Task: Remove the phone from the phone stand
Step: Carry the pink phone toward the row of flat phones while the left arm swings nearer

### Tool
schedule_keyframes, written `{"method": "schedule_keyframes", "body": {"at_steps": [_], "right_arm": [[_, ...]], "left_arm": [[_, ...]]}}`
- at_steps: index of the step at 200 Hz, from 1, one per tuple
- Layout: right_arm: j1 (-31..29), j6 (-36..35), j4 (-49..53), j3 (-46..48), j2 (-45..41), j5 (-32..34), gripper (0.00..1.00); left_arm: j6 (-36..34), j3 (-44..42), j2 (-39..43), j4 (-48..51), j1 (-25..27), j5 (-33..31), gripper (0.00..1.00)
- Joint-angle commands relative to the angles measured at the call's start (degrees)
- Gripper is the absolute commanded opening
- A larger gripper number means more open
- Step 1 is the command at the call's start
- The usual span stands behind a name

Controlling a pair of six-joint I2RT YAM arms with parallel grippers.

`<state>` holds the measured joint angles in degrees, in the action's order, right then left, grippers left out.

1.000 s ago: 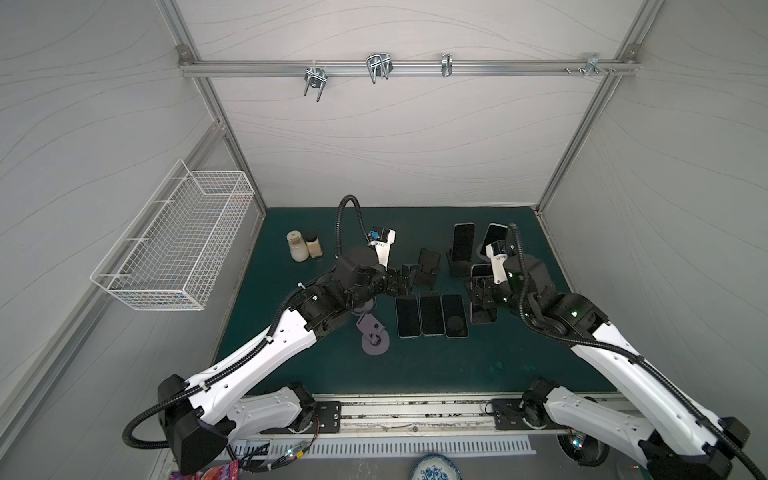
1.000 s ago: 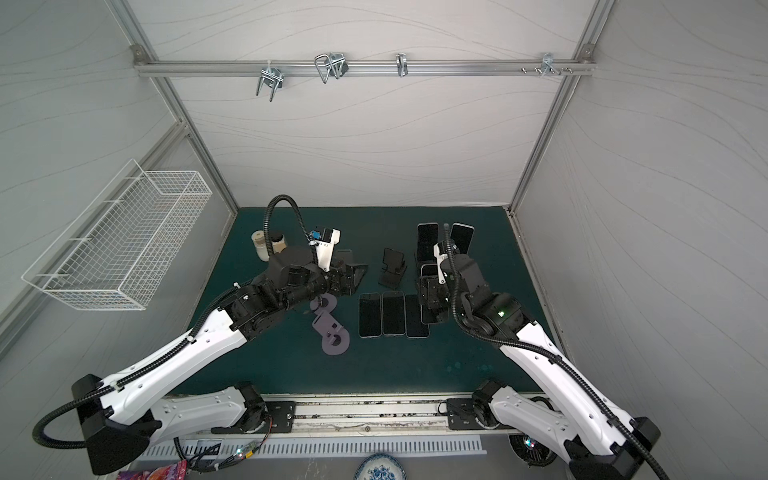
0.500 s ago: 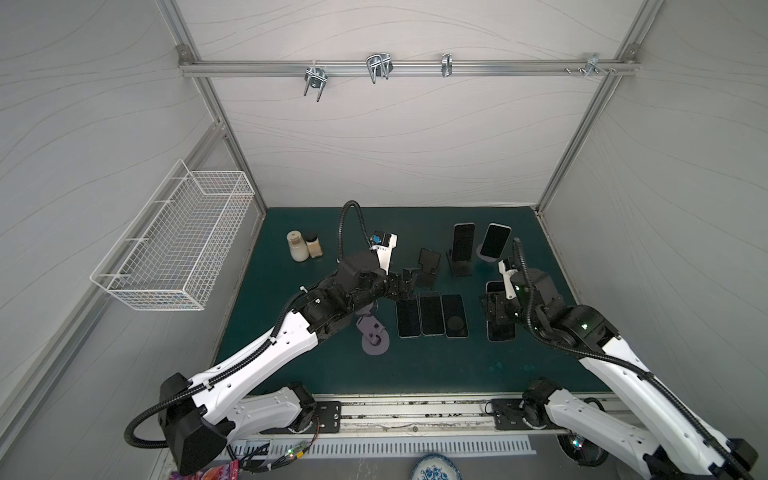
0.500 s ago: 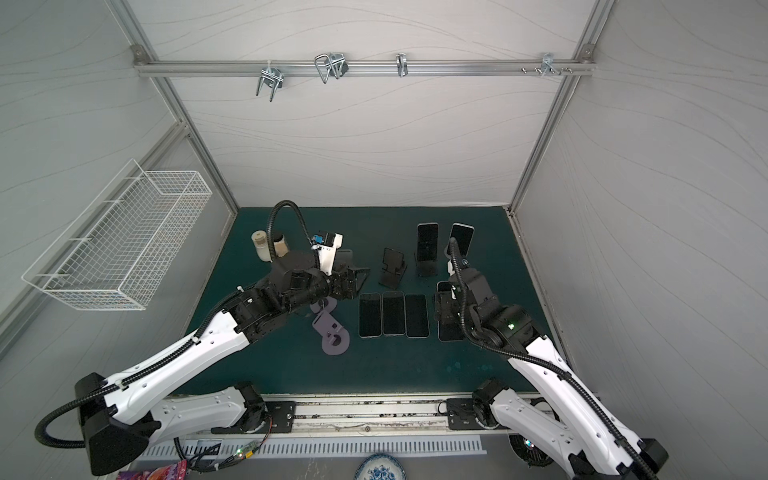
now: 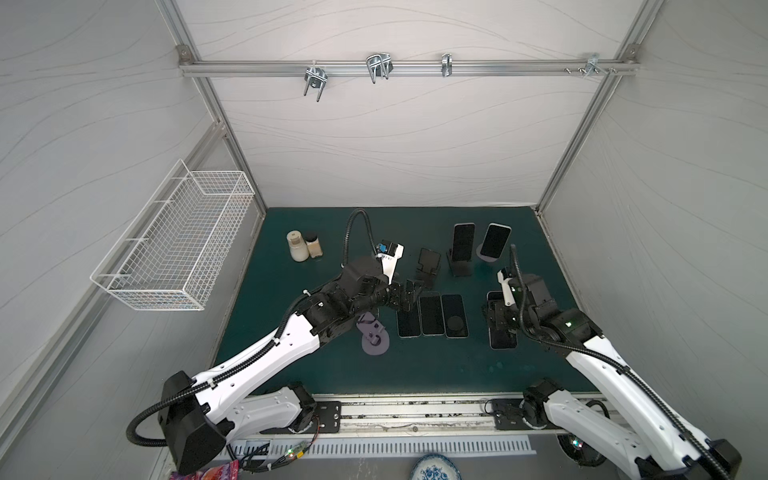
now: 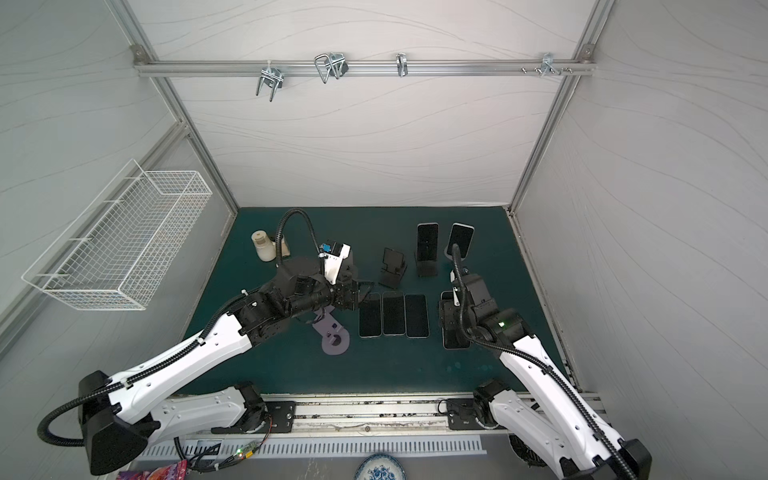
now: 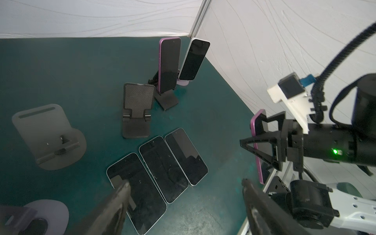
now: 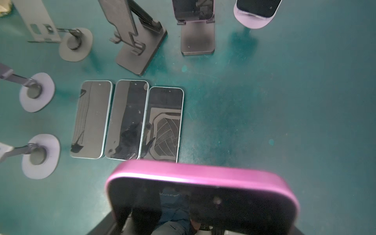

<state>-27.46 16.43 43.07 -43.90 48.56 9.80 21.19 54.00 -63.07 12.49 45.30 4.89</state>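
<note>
A pink-edged phone is off any stand, held with its screen up well above the green mat, right of a row of three phones lying flat. My right gripper is shut on this phone; it does not touch the mat. At the back a purple phone leans in a black phone stand, and a white phone stands on a lilac round stand. My left gripper is open and holds nothing, over the back end of the leftmost flat phone.
An empty black folding stand stands behind the flat phones. An empty lilac stand sits left of them, under my left arm. Two small jars stand at the back left. A wire basket hangs on the left wall.
My right gripper has carried the pink phone from beside the stands toward the front and brought it to the right of the flat row. The left gripper has barely shifted and opened slightly.
</note>
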Motion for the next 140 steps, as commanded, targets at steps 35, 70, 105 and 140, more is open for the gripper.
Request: {"method": "schedule_keyframes", "body": {"at_steps": [35,70,105,140], "right_arm": [[4.97,-1.79,-8.44,1.33,5.87,-6.29,0.66],[5.66,-1.12,-11.69,2.14,9.76,-6.55,0.66],[6.08,-2.37,-13.10,2.03,12.73,-6.28,0.66],[6.73,-3.56,-14.59,2.23,14.39,-6.28,0.67]], "left_arm": [[-6.01,-6.51,-0.16,-7.90,0.32,7.95,0.88],[-12.37,-10.16,-0.71,-10.60,0.34,13.44,0.89],[-17.27,-15.57,0.06,-11.54,0.39,15.63,0.89],[-16.86,-18.51,1.03,-16.09,0.95,16.29,0.89]]}}
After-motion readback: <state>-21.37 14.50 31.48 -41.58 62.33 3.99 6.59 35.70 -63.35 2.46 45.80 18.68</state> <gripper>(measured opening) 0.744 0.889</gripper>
